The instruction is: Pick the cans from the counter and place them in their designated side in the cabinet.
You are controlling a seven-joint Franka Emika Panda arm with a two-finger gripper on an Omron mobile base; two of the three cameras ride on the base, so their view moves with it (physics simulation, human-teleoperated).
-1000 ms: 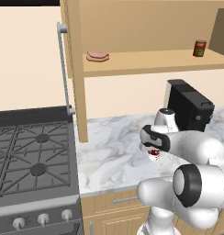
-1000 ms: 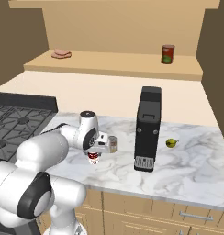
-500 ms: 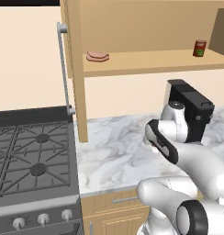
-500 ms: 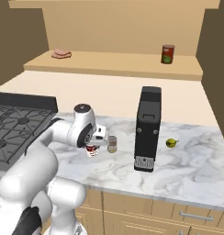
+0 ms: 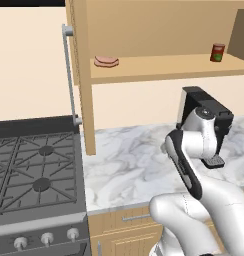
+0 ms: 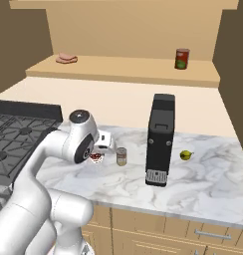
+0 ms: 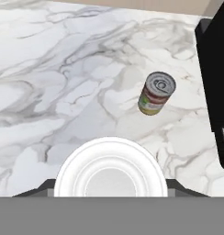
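My gripper (image 6: 97,152) is shut on the red can with a white band (image 6: 95,158), holding it a little above the marble counter (image 6: 203,189). In the hand view that can's round white top (image 7: 110,170) sits between the fingers. The grey-olive can (image 6: 121,156) with a yellowish label stands upright on the counter just right of the held one, and appears again in the hand view (image 7: 156,93). The cabinet shelf (image 6: 123,70) hangs above and behind. In the left base view my own arm (image 5: 191,150) hides the hand and both cans.
A tall black coffee machine (image 6: 160,139) stands right of the cans, with a small green-yellow fruit (image 6: 186,155) beyond it. On the shelf are a dark red can with a green patch (image 6: 182,58) and a slice of meat (image 6: 66,58). The cabinet door's handle (image 5: 69,75) and the stove (image 5: 29,170) lie to the left.
My arm has risen and swung, lifting the red can slightly off the counter and a little left. The grey-olive can has stayed put.
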